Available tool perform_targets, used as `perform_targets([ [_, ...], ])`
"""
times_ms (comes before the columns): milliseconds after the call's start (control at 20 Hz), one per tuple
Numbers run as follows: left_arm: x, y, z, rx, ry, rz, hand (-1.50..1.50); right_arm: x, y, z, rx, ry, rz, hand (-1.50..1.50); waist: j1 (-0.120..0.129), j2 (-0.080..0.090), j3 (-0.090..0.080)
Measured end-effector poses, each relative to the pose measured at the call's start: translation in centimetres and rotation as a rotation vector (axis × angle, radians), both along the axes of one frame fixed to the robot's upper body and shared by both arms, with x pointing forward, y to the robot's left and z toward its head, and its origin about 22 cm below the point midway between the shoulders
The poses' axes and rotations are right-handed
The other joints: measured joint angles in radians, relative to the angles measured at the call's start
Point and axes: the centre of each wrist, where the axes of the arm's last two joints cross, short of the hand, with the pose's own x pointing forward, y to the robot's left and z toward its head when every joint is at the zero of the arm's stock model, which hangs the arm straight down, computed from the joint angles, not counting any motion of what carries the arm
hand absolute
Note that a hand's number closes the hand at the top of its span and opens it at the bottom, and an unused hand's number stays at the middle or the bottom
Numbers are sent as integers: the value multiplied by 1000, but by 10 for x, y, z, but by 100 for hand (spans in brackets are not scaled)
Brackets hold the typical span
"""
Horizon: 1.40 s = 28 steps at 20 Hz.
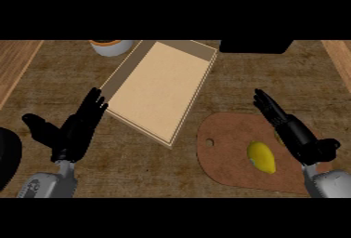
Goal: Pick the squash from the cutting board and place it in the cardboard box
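Note:
A yellow squash [262, 157] lies on the brown cutting board [226, 158] at the lower right. The open cardboard box [159, 84] sits tilted at the upper middle, with nothing inside. My right hand [291, 130] hovers just right of the squash with straight fingers pointing up and left, holding nothing. My left hand [74, 128] stands at the lower left, fingers straight and pointing up, just left of the box's near corner.
A white cup with an orange rim [109, 46] stands behind the box's left side. A black object [255, 46] sits at the top right. A dark round thing [7, 158] shows at the left edge. Wooden strips border both sides.

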Motion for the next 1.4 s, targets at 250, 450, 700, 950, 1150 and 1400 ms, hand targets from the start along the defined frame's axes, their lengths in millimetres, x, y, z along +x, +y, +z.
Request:
perform_targets([
  [250,-8,54,4,294,-17,130,0,4,-35,2,15,60,-185,-150,-22,-3,-1],
  [450,-10,87,11,500,-22,196,0,-1,-80,17,-381,52,-216,-150,-12,0,-10],
  [700,-17,105,4,648,-3,247,0,-28,-117,-16,-367,69,-335,-150,-33,-2,-3],
  [950,-11,108,3,698,-2,267,0,-41,-151,-29,-287,-12,-333,-150,-33,-3,-2],
  [1150,-6,115,4,708,0,263,0,-34,-178,-8,-462,-32,-285,-150,-27,-2,-2],
  [1400,-7,114,1,713,1,253,0,-15,-186,28,-700,59,-157,-150,-14,-2,-3],
])
